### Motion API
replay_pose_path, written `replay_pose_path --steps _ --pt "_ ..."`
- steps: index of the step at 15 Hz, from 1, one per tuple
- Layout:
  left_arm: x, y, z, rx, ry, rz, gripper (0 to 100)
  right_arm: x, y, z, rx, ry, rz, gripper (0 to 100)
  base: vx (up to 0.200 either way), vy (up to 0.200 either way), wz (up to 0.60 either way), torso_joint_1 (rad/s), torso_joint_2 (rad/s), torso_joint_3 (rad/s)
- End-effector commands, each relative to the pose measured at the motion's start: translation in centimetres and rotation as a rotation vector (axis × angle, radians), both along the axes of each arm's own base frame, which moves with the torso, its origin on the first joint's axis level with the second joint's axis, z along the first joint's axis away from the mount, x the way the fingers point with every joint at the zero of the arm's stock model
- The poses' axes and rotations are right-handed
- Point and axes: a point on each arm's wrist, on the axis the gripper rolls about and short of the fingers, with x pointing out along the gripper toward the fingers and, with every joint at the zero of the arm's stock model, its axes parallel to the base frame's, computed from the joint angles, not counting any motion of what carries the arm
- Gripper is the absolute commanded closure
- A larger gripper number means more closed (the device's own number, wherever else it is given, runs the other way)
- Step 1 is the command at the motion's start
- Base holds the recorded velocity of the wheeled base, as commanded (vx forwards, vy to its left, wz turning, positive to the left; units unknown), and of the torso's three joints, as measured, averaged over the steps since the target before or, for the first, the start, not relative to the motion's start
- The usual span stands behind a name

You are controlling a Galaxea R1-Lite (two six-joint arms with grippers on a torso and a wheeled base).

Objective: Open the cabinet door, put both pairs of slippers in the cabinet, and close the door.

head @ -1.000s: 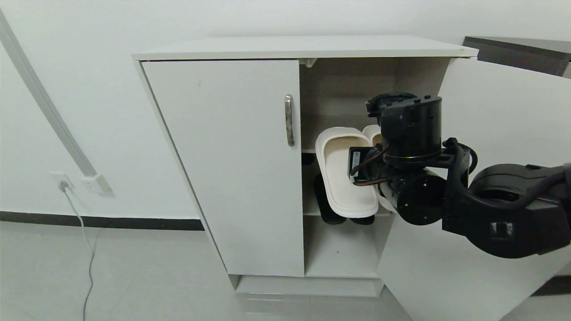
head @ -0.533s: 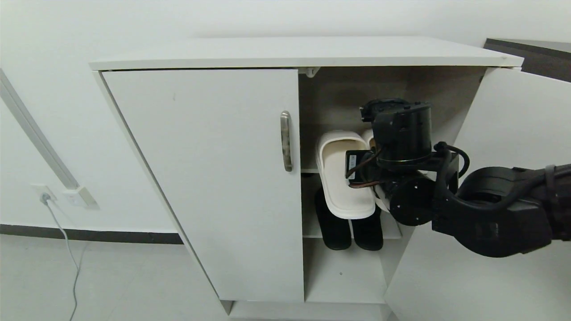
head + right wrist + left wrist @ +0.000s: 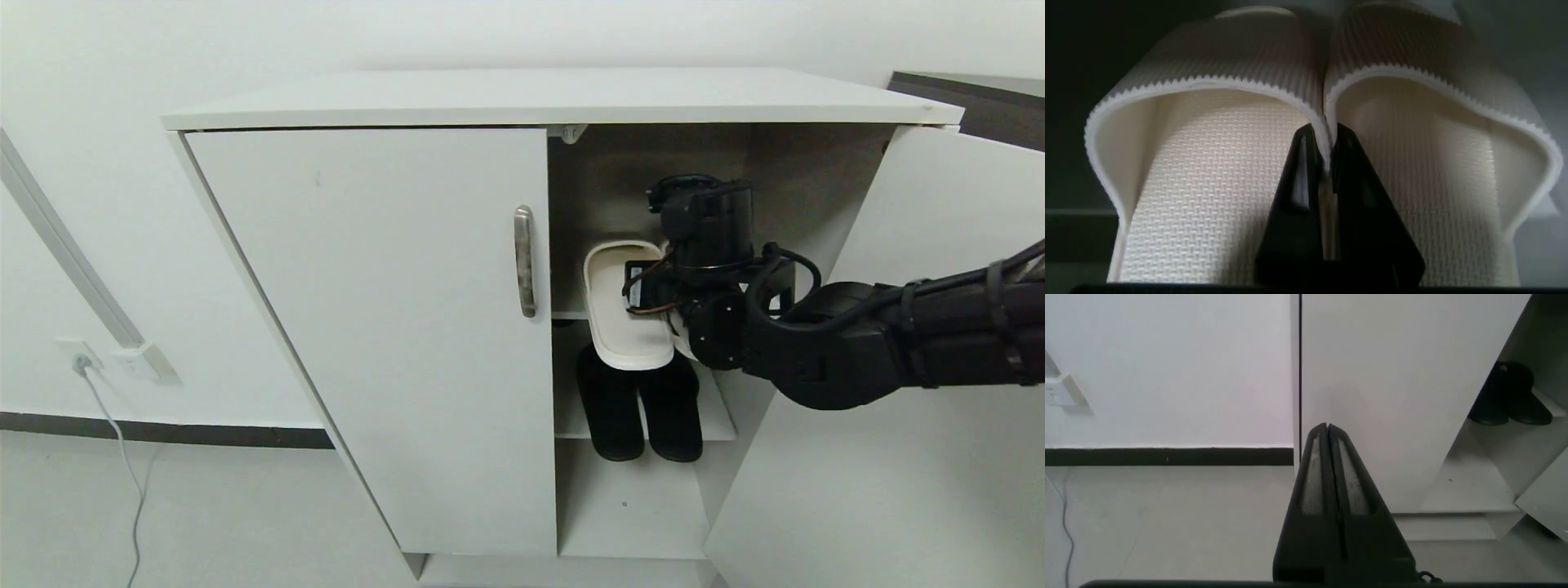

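The right arm (image 3: 882, 351) comes in from the right, forearm roughly level, with its wrist inside the open right half of the cabinet (image 3: 531, 94). The right gripper (image 3: 1327, 143) is clamped on the white slippers (image 3: 612, 314), pinching the two touching inner strap edges between its fingers. The pair sits side by side with its long axis running front to back, toes pointing into the cabinet, heels tilted down and hanging out past the front edge of the upper shelf (image 3: 567, 314). I cannot tell whether the toes rest on that shelf.

The black slippers (image 3: 612, 408) lie side by side on the lower shelf (image 3: 571, 425), toes inward, heels jutting over its front edge.

The left gripper (image 3: 1327, 433) hangs low before the closed left door (image 3: 367, 327), fingers pressed together with nothing between them. The right door (image 3: 898, 457) stands swung wide open.
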Motion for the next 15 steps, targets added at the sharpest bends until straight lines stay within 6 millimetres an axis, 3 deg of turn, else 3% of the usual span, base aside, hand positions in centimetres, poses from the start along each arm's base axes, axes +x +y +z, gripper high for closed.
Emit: replay_pose_path --steps 1,7,15 --pt "0.0 0.0 0.0 0.0 0.001 0.0 100 1.7 0.2 -0.2 -0.001 -0.002 -0.017 100 0.0 0.0 0.0 0.0 0.0 0.0" --pt "0.0 0.0 0.0 0.0 0.001 0.002 100 4.0 -0.1 1.6 0.001 0.009 -0.032 100 0.0 0.0 0.0 0.0 0.0 0.0" --pt "0.0 0.0 0.0 0.0 0.001 0.002 100 5.7 0.0 0.8 -0.005 0.02 -0.054 100 0.0 0.0 0.0 0.0 0.0 0.0"
